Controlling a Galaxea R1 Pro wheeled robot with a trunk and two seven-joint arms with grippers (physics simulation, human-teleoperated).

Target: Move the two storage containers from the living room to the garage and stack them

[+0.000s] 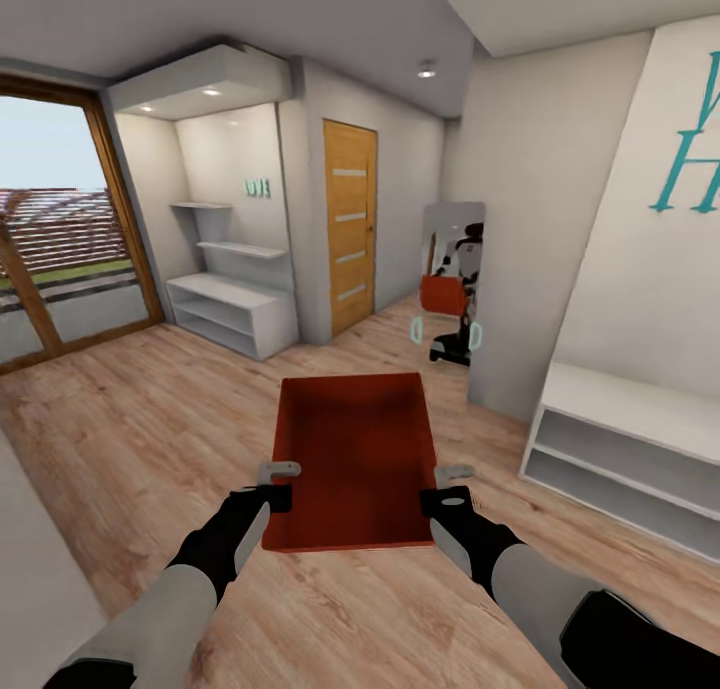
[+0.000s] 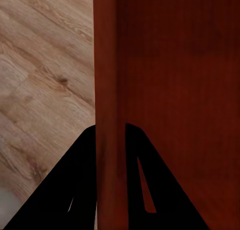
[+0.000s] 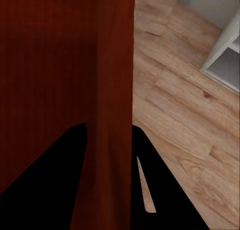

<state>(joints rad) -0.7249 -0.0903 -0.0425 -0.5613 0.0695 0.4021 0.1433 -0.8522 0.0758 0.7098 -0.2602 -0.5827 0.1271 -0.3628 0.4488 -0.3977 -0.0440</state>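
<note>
Grey forearm shells, black wrists w/ black grippers, pale grey jaws; black elbow joints.

Wood-plank floor (image 1: 150, 409) open ahead and left. White low shelf unit (image 1: 625, 449) crowds right side; mirror-fronted wall corner (image 1: 455, 284) ahead-right. Carried storage container (image 1: 350, 459) fills space between arms.

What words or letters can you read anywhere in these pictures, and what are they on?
"LOVE", small teal letters on the back wall of the alcove above the white shelves; blurred, so the reading is a best guess.
Large teal lettering on the right wall: cut off by the picture's edge, only part of a "W" over an "H" shows.
Storage container: no text on it in any view.
</note>
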